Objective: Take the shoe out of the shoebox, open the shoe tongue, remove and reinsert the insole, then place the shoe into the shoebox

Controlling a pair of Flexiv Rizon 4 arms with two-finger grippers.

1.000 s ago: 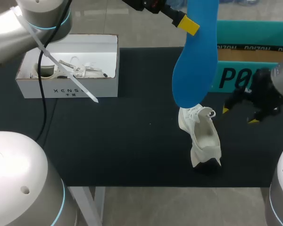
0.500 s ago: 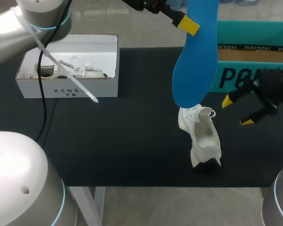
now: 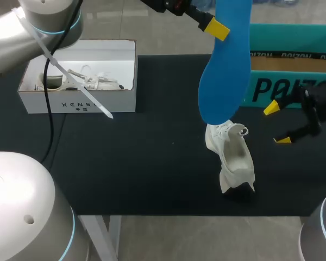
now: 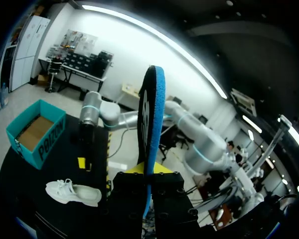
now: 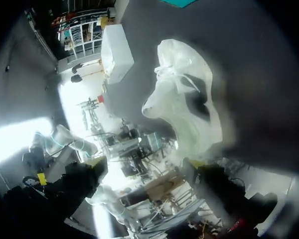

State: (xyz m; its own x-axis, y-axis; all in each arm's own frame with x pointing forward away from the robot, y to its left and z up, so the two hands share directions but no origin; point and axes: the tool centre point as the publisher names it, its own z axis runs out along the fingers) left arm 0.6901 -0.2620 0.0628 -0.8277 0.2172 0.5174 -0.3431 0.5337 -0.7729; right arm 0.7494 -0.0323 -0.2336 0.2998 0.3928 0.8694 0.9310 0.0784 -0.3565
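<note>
The insole point(image 3: 225, 76) is out of the shoe and is clamped at one end by the left gripper point(image 3: 216, 27). It sticks out and up from the fingers, well above the shoe point(image 3: 232, 155). The shoe lies on the black table point(image 3: 152, 152), apart from both boxes. The right gripper point(image 3: 277, 124) is released, fingers spread wide, near the shoe on its right side, and nothing is held in it.

The step in hand is judged to be the reinsertion. For a good result the shoe should first be steadied by the right gripper, e.g. at the heel or collar, because a light, soft shoe will prob. slide or fold when pushed. The insole should be lowered end-first into the opening at a slant, not straight down, so that it is not buckled. The tongue should be kept pulled away from its path.

In the head view the broad blue face of the insole is shown, also the teal shoebox point(image 3: 293, 38) behind it and a white box point(image 3: 79, 100) far left w/ another shoe inside. In the left wrist view the insole is seen only edge-on between the fingers, so the firm grip is confirmed there. In the right wrist view the shoe's opening is seen close, ahead of the spread fingers, not touched.
</note>
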